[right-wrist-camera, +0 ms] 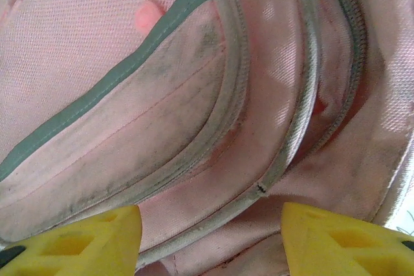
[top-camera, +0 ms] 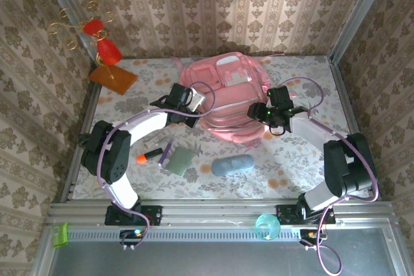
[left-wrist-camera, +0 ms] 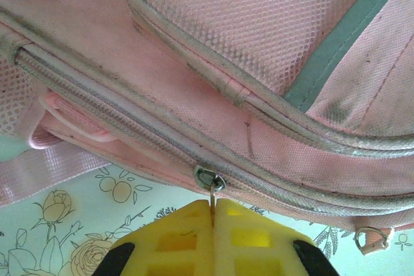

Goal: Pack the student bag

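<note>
The student bag (top-camera: 226, 95), a big pink backpack, lies at the back middle of the floral table. My left gripper (top-camera: 197, 99) is at the bag's left side. In the left wrist view it (left-wrist-camera: 213, 208) is shut on the thin metal zipper pull (left-wrist-camera: 211, 193), which hangs from the slider (left-wrist-camera: 210, 178) on a long zipper of the bag (left-wrist-camera: 272, 43). My right gripper (top-camera: 259, 113) is at the bag's right front. In the right wrist view it (right-wrist-camera: 210, 224) stands open over the pink fabric and piping (right-wrist-camera: 194, 114), with nothing between its yellow fingers (right-wrist-camera: 77, 240).
In front of the bag lie a blue oval case (top-camera: 232, 165), a grey-green pouch (top-camera: 180, 159), a purple pen (top-camera: 165, 153) and an orange-tipped marker (top-camera: 149, 154). An orange board with a red ornament (top-camera: 113, 77) stands at the back left. A teal cup (top-camera: 266, 227) sits on the front rail.
</note>
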Controlling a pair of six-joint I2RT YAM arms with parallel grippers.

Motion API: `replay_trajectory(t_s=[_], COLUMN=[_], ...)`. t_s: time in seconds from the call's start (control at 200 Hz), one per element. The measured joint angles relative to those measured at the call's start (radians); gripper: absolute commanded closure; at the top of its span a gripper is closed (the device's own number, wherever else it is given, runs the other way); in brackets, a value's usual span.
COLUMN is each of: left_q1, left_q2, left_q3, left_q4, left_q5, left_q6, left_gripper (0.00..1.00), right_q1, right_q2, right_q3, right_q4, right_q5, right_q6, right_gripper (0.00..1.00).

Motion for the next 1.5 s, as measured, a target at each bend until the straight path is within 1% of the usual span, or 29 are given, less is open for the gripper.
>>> replay_trajectory(t_s=[0.175,0.26,0.335,0.42,0.54,0.585,0.71,0.745,0.83,0.935,1.0,1.085,1.155,1.27,1.325,1.345,1.5], left_q1=[-0.003,-0.003,-0.003,-0.003,-0.003,-0.003,-0.003,-0.003,-0.003,-0.003,-0.003,-0.003,-0.003,-0.003,-0.003,-0.003,-0.007], left_q2=[0.000,0.000,0.000,0.000,0.000,0.000,0.000,0.000,0.000,0.000,0.000,0.000,0.000,0.000,0.000,0.000,0.000], left_q3=[0.000,0.000,0.000,0.000,0.000,0.000,0.000,0.000,0.000,0.000,0.000,0.000,0.000,0.000,0.000,0.000,0.000], left_q4=[-0.002,-0.002,-0.002,-0.002,-0.002,-0.002,-0.003,-0.003,-0.003,-0.003,-0.003,-0.002,-0.002,-0.003,-0.006,-0.007,-0.019], left_q5=[-0.008,-0.008,-0.011,-0.011,-0.016,-0.018,-0.019,-0.019,-0.020,-0.020,-0.021,-0.023,-0.025,-0.037,-0.043,-0.045,-0.071], left_q6=[0.000,0.000,0.000,0.000,0.000,0.000,0.000,0.000,0.000,0.000,0.000,0.000,0.000,0.000,0.001,0.001,0.013], left_gripper=[1.00,1.00,1.00,1.00,1.00,1.00,1.00,1.00,1.00,1.00,1.00,1.00,1.00,1.00,1.00,1.00,1.00], right_q1=[0.000,0.000,0.002,0.003,0.003,0.003,0.002,0.002,0.000,0.000,0.000,0.000,0.000,0.000,0.000,-0.002,-0.024], right_q2=[0.047,0.067,0.075,0.079,0.079,0.071,0.031,0.023,0.019,0.020,0.030,0.055,0.074,0.097,0.094,0.092,0.031], right_q3=[0.000,0.000,-0.002,-0.013,-0.033,-0.050,-0.100,-0.109,-0.124,-0.137,-0.138,-0.139,-0.144,-0.145,-0.151,-0.153,-0.166], right_q4=[0.019,0.023,0.035,0.058,0.092,0.113,0.153,0.158,0.177,0.207,0.232,0.272,0.307,0.353,0.362,0.367,0.352], right_q5=[0.012,0.018,0.024,0.026,0.027,0.030,0.052,0.056,0.058,0.054,0.046,0.025,0.009,-0.001,-0.001,-0.001,-0.007], right_q6=[0.021,0.033,0.042,0.061,0.092,0.101,0.124,0.134,0.152,0.173,0.187,0.210,0.229,0.259,0.254,0.264,0.240], right_gripper=[0.50,0.51,0.51,0.45,0.46,0.48,0.63,0.66,0.65,0.58,0.56,0.57,0.62,0.83,0.97,1.00,1.00])
